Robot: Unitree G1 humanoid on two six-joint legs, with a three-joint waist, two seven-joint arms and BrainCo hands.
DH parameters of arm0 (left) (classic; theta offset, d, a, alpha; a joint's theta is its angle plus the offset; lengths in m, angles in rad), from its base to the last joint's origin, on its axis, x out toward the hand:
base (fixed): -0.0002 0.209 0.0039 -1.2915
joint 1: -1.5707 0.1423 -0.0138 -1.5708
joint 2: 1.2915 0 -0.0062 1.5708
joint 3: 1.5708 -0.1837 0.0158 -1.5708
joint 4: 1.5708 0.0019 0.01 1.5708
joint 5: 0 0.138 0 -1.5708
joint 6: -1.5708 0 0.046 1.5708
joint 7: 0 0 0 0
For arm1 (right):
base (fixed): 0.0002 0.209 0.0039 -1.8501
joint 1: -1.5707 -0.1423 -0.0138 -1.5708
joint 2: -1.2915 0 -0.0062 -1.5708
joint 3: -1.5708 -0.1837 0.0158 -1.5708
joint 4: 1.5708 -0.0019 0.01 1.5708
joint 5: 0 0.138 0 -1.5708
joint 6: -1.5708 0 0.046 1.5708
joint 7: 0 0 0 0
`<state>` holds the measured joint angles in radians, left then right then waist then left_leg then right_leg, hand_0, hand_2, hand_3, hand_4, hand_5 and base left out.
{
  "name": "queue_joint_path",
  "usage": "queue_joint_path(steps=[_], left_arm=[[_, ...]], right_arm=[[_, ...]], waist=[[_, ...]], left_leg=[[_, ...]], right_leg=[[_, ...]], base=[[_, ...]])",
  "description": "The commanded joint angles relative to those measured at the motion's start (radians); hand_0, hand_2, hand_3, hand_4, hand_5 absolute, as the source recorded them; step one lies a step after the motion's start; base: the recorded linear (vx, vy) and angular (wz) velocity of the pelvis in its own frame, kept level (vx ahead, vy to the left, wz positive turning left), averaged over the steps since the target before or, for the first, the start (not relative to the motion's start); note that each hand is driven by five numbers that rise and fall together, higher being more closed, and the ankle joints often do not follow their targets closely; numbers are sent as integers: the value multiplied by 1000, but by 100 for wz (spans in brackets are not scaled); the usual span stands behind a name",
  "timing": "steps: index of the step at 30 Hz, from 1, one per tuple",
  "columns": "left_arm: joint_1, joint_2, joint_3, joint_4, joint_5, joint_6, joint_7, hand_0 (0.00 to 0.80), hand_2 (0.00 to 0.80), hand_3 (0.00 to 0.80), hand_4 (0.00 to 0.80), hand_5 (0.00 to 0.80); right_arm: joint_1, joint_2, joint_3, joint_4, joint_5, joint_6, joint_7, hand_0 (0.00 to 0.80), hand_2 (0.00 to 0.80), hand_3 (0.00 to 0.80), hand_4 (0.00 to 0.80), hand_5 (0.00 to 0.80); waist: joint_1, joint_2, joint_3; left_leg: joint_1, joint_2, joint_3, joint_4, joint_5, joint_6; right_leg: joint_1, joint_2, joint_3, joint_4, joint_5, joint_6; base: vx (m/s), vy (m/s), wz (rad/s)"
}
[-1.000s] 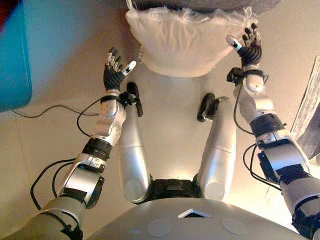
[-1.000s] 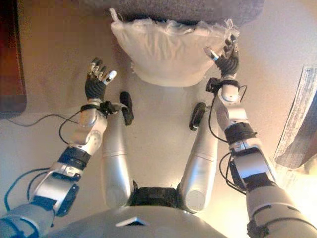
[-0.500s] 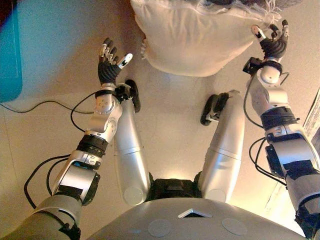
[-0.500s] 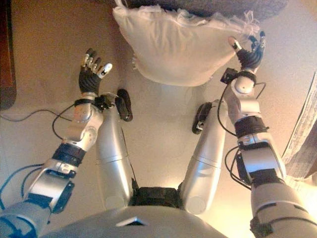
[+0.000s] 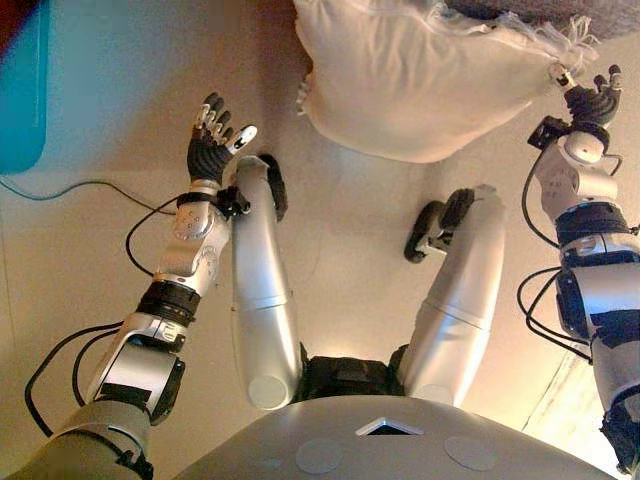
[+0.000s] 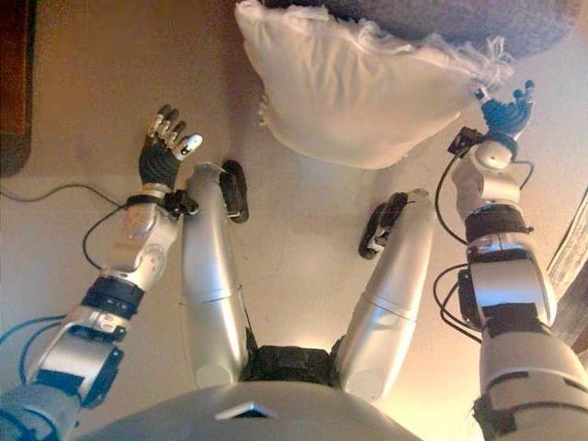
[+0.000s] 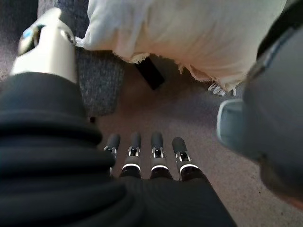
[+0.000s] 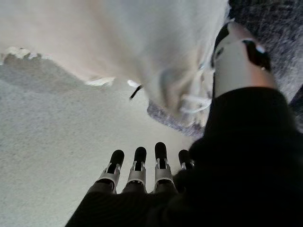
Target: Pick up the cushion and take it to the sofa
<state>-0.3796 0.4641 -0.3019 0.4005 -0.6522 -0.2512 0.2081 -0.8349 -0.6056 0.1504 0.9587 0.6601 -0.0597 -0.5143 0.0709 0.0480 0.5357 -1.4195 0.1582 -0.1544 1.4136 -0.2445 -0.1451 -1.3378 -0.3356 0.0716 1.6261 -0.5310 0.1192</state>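
Observation:
The white fringed cushion rests on the edge of the grey sofa and overhangs the beige floor. My left hand is open, palm facing inward, well to the left of the cushion and apart from it. My right hand is open beside the cushion's right corner, fingers straight, holding nothing. The left wrist view shows the cushion on the sofa beyond my straight fingers. The right wrist view shows the cushion above my straight fingers, with the sofa beside it.
A teal object stands at the far left. A grey striped rug or cloth lies at the right edge. Beige floor lies between me and the sofa.
The whole view has shifted. The gap between my left hand and the cushion has grown. My right hand has come off the cushion's side and is now at its right corner.

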Motion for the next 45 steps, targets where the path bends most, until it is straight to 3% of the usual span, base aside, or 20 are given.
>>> queue_joint_path(steps=[1, 9, 16, 24, 25, 26, 27, 35, 38, 45], left_arm=[[8, 8, -14, -81, -26, -53, -24, 0, 0, 0, 0, 0], [13, 24, -11, -130, -58, -44, -71, 0, 0, 0, 0, 0], [34, 37, 19, -181, -100, -24, -130, 0, 0, 0, 0, 0], [36, 35, 31, -226, -125, -12, -155, 0, 0, 0, 0, 0], [36, 34, 31, -229, -127, -12, -159, 0, 0, 0, 0, 0], [36, 35, 31, -232, -129, -11, -159, 0, 0, 0, 0, 0], [37, 35, 32, -237, -129, -10, -159, 0, 0, 0, 0, 0], [52, 41, 33, -253, -141, 0, -159, 0, 0, 0, 0, 0], [58, 41, 37, -248, -145, 10, -155, 0, 0, 0, 0, 0], [82, 18, 71, -209, -211, 1, -177, 0, 0, 0, 0, 0]], right_arm=[[-15, -55, -55, 52, -16, -9, -29, 0, 0, 0, 0, 0], [-13, -60, -8, 53, 51, 33, 214, 0, 0, 0, 0, 0], [-30, -58, 52, 97, 39, 122, 406, 0, 0, 0, 0, 0], [-66, -68, 141, 176, -94, 192, 482, 0, 0, 0, 0, 0], [-70, -72, 153, 179, -122, 191, 482, 75, 75, 75, 75, 75], [-74, -75, 164, 180, -128, 197, 475, 467, 467, 467, 467, 467], [-76, -78, 170, 181, -132, 210, 473, 800, 800, 800, 800, 800], [-70, -96, 167, 177, -159, 216, 396, 800, 800, 800, 800, 800], [-60, -95, 138, 163, -143, 182, 359, 800, 800, 800, 800, 800], [-27, -102, 77, -35, -147, 110, 290, 800, 800, 800, 800, 800]], waist=[[14, 51, -16], [22, 53, -16], [41, 61, -16], [57, 69, -16], [58, 70, -16], [59, 70, -16], [59, 69, -16], [57, 66, -16], [54, 62, -16], [41, 30, -40]], left_leg=[[23, 6, 93, 163, -195, 157], [-24, -2, 91, 213, -200, 153], [-54, -12, 88, 251, -208, 148], [-93, -30, 84, 296, -217, 145], [-97, -32, 84, 300, -219, 145], [-100, -32, 83, 304, -220, 144], [-103, -33, 83, 308, -221, 145], [-111, -32, 79, 343, -236, 149], [-85, -28, 79, 325, -237, 149], [70, 2, 87, 74, -181, 129]], right_leg=[[-9, 14, -32, -34, 109, -122], [-58, -1, -14, 26, 99, -120], [-92, -17, 0, 85, 81, -121], [-135, -26, 16, 141, 69, -120], [-140, -27, 18, 145, 68, -120], [-143, -28, 19, 148, 68, -121], [-146, -27, 20, 151, 67, -121], [-155, -24, 25, 174, 67, -121], [-131, -21, 19, 147, 73, -121], [44, 6, -33, -158, 155, -122]], base=[[22, -14, 9], [6, -14, 9], [8, -8, 11], [-3, -8, 10], [0, 0, 0], [0, 0, 0], [0, 0, 0], [1, 7, 2], [14, 34, 2], [-10, 45, -4]])
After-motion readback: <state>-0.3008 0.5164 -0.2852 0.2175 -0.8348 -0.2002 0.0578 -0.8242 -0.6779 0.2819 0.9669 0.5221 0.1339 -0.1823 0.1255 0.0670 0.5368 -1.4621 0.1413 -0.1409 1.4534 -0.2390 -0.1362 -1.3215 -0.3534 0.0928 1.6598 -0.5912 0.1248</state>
